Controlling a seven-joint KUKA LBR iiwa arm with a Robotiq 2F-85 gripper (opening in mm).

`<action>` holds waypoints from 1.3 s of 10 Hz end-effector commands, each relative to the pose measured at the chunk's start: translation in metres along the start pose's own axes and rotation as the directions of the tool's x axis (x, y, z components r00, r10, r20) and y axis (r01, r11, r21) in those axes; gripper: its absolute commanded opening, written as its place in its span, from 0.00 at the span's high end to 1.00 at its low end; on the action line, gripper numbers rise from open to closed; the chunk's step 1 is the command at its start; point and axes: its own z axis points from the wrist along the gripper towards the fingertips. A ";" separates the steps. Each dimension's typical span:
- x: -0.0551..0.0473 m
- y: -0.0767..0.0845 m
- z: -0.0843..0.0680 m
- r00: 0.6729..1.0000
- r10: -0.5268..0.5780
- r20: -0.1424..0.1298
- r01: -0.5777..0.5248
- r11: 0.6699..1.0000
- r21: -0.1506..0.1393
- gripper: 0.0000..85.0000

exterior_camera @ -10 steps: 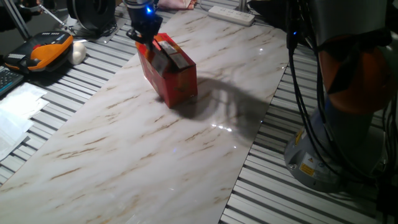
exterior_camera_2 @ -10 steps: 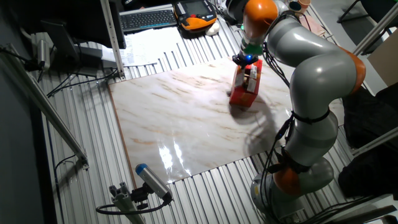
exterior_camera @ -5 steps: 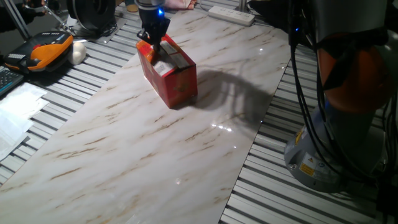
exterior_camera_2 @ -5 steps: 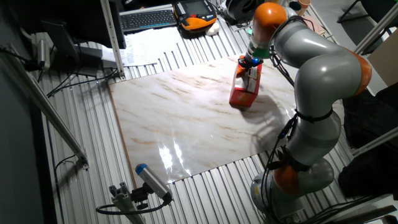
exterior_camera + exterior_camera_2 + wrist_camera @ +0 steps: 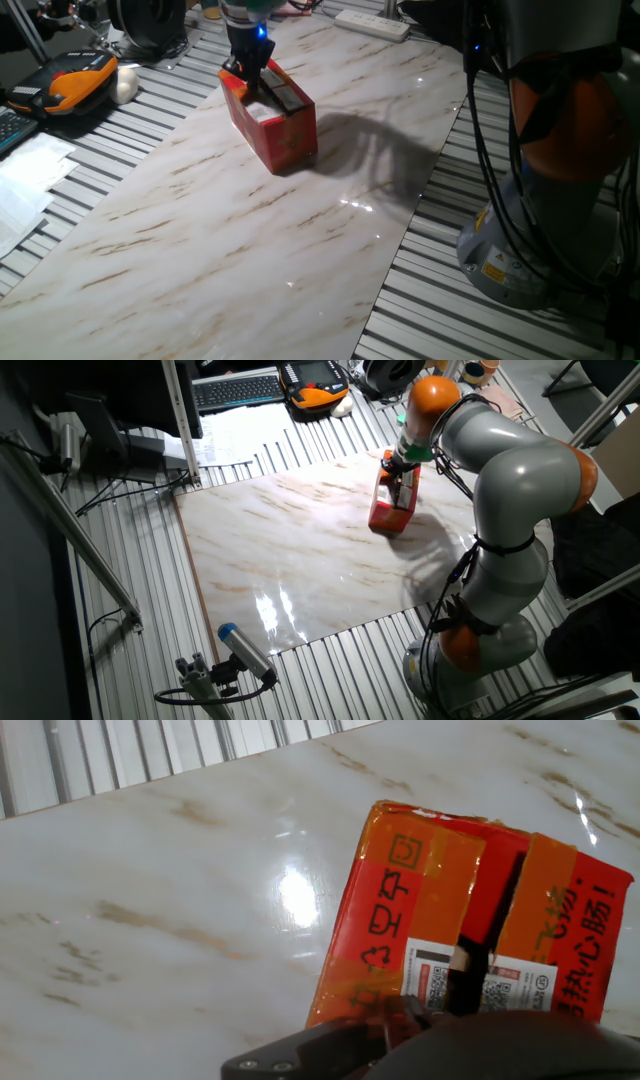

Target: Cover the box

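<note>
At the far left of one fixed view, well away from the jaws, a sheet of paper [image 5: 25, 170] lies on the ribbed bench, and beyond it an orange and black handheld unit [image 5: 75, 82] with a white lump [image 5: 126, 86] beside it. The marble table [image 5: 250, 240] runs across the middle. The gripper [image 5: 248, 68] hangs at the far end of the box [image 5: 272, 118], its blue light glowing just above, and its tip sits on or just over the box's top; the fingers are too small here to tell whether the jaws are spread or closed. The box stands upright on the table directly under the jaws, red on its sides, a white patch and a dark strip on top. To the right of the jaws, well apart, a white power strip [image 5: 372, 24] lies at the table's far edge, and the arm's base [image 5: 530, 230] stands off the table's right side.

In the other fixed view a keyboard [image 5: 235, 390] lies far left of the jaws; the box [image 5: 392, 500] is under the gripper [image 5: 403, 465].

In the hand view the box [image 5: 420, 930] fills the space just ahead of the jaws, its two top flaps lying flat with a dark slit between them and a white label across the seam. Only a dark part of the hand's body [image 5: 400, 1045] shows, so the jaws cannot be judged.
</note>
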 end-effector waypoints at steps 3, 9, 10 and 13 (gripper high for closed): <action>0.000 0.001 0.004 1.000 0.000 0.006 0.000 1.000 -0.009 1.00; 0.000 0.004 0.012 1.000 0.008 0.025 -0.008 1.000 -0.007 1.00; -0.001 0.004 0.007 1.000 0.006 0.025 -0.007 1.000 0.005 1.00; -0.001 0.001 -0.023 1.000 0.005 -0.016 -0.004 1.000 0.024 1.00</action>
